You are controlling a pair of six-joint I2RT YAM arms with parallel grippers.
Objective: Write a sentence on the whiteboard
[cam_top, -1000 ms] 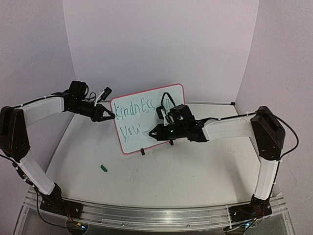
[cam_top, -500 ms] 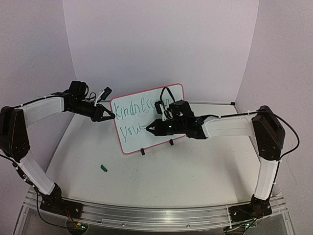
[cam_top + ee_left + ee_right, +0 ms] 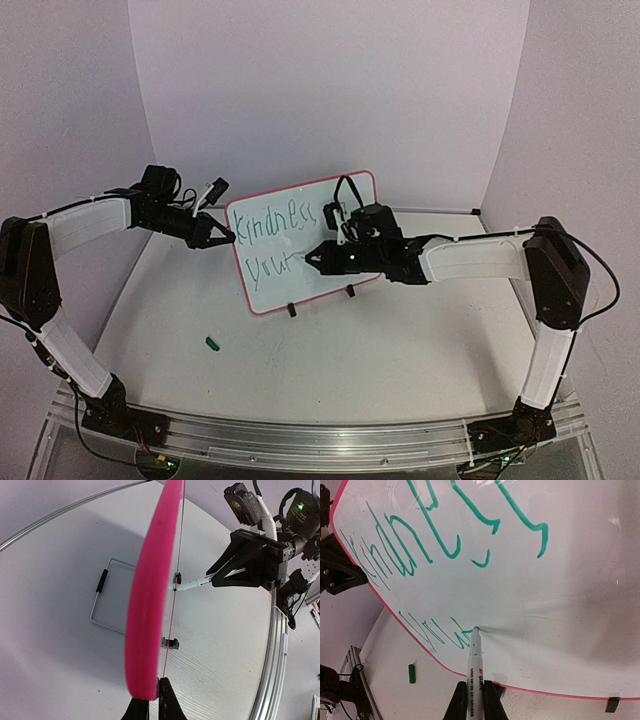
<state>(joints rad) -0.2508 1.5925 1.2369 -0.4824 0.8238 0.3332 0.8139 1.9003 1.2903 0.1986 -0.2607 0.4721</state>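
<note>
whiteboard (image 3: 570,605) white, red frame | sentence (image 3: 278,222) green | marker (image 3: 474,667) white

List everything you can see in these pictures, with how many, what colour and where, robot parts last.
whiteboard: one, white with a red frame, upright at mid-table.
sentence: two rows, green, on the whiteboard's face.
marker: one, white barrel, tip on the board at the lower row.
cap: one, green, likely the marker's, lying on the table in front of the board's left end.
wire stand: one, grey, behind the board.
table: one, white.
left gripper: one, black, clamped on the board's left edge.
right gripper: one, black, holding the marker.
</note>
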